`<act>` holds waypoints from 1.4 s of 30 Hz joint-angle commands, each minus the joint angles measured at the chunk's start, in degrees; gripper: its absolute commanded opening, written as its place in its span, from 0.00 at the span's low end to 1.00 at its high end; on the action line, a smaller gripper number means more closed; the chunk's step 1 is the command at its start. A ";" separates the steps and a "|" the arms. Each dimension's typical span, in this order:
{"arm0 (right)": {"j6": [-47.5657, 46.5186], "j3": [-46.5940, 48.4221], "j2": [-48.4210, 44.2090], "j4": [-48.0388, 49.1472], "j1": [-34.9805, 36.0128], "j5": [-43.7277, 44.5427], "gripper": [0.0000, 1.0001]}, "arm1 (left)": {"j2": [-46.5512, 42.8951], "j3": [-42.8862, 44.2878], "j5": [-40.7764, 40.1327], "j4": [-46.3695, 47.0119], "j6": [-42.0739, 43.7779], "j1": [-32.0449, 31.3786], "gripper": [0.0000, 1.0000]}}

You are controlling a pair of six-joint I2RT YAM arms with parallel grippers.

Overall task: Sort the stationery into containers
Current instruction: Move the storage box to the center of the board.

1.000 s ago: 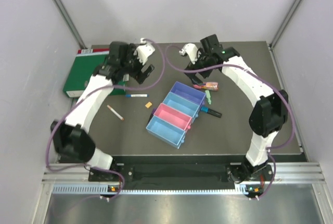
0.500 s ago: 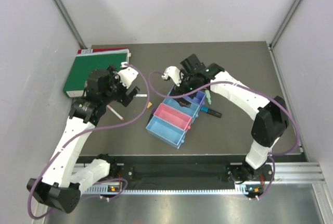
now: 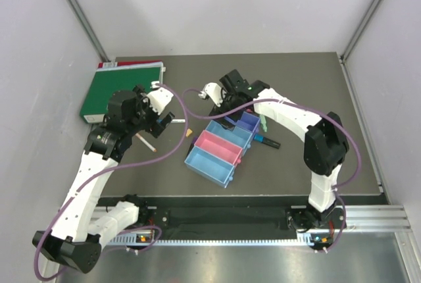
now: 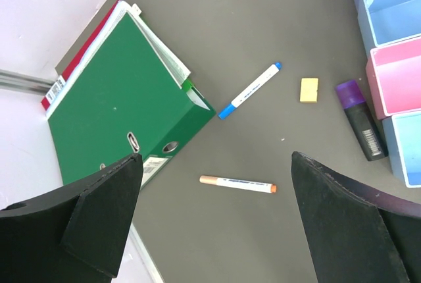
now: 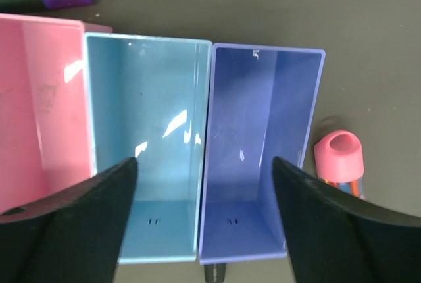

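Four joined bins (image 3: 220,148) lie in a row: light blue, pink (image 5: 39,105), light blue (image 5: 145,145), purple-blue (image 5: 260,151); all look empty. My right gripper (image 5: 204,164) is open and hovers over the seam between the purple-blue and light blue bins (image 3: 227,108). My left gripper (image 4: 216,164) is open above a white pen with orange ends (image 4: 238,183), also seen from above (image 3: 146,142). A white pen with blue ends (image 4: 250,90), a small yellow piece (image 4: 309,89) and a purple-capped black marker (image 4: 360,120) lie near it. A pink-capped item (image 5: 339,154) lies beside the purple-blue bin.
A large green binder (image 3: 122,92) lies at the far left, close to the blue-ended pen. A green marker (image 3: 262,123) and a black marker (image 3: 268,141) lie right of the bins. Purple cables hang from both arms over the table.
My left gripper has moved left and nearer, over the pens. My right gripper has swung left and nearer, from behind the bins to above the purple-blue and light blue bins.
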 commanded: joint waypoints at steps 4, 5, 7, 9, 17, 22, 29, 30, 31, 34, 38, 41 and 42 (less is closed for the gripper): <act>-0.37 2.68 3.08 3.51 -0.87 -0.20 0.70 | -0.34 0.67 -0.94 0.58 1.40 -0.10 0.99; -0.28 2.16 3.43 4.04 -0.87 -0.29 0.69 | -0.26 0.76 -1.11 0.66 1.67 -0.10 0.99; -0.37 1.45 3.79 4.92 -1.40 -0.55 0.66 | -0.08 1.02 -1.02 0.93 1.93 -0.10 0.99; -0.37 0.92 4.14 5.36 -1.66 -0.64 0.55 | 0.45 1.29 -1.11 1.10 2.19 -0.10 0.99; -0.63 1.27 6.25 6.77 -2.54 -0.90 0.44 | 1.85 2.69 -0.76 1.46 2.02 -0.10 0.99; -0.54 2.15 7.56 7.38 -2.63 -1.43 0.43 | 2.38 3.22 -1.20 1.81 2.98 -0.10 0.99; 0.07 3.29 9.68 7.65 -2.54 -1.96 0.23 | 2.73 3.13 -1.20 2.69 3.25 -0.01 0.99; 0.16 3.47 9.94 7.73 -2.46 -2.04 0.22 | 2.65 2.96 -1.11 2.77 3.51 -0.01 0.99; 0.16 3.64 10.29 7.82 -2.54 -2.13 0.21 | 2.65 2.96 -1.11 2.95 3.51 -0.01 0.99; 0.16 4.26 11.08 8.17 -2.46 -2.13 0.14 | 3.00 2.78 -1.20 3.65 3.69 -0.10 0.99; 0.16 6.01 12.49 8.35 -2.28 -2.05 0.00 | 3.79 2.96 -0.85 4.18 3.78 -0.01 0.99; -0.02 8.03 13.63 8.52 -2.19 -1.96 0.00 | 4.23 3.05 -0.76 4.62 3.87 -0.10 0.99; -0.19 8.65 14.33 8.70 -2.19 -1.61 0.00 | 4.40 3.05 -0.67 4.71 3.87 -0.10 0.99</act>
